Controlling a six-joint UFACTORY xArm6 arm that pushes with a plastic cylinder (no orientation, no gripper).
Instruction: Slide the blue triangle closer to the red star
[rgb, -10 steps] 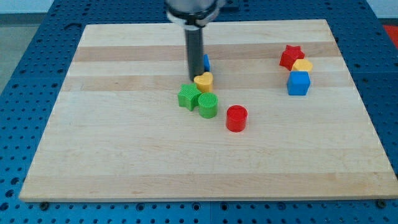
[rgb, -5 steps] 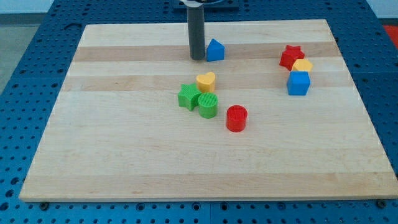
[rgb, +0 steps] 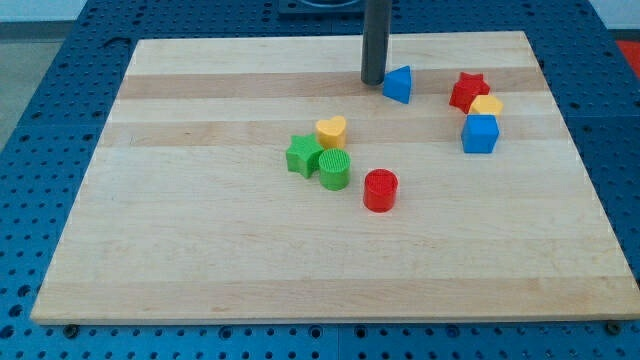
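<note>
The blue triangle (rgb: 398, 84) lies near the view's top, right of centre. The red star (rgb: 467, 90) lies to its right, with a gap of bare wood between them. My tip (rgb: 373, 80) stands on the board just left of the blue triangle, touching or nearly touching its left side.
A yellow block (rgb: 487, 105) and a blue cube (rgb: 480, 133) sit just below the red star. A yellow heart (rgb: 331, 131), a green star (rgb: 303, 156), a green cylinder (rgb: 335, 170) and a red cylinder (rgb: 380, 190) cluster at the board's middle.
My tip has moved up from the yellow heart to the blue triangle's left, then right, sliding the triangle toward the red star. The other blocks have not moved.
</note>
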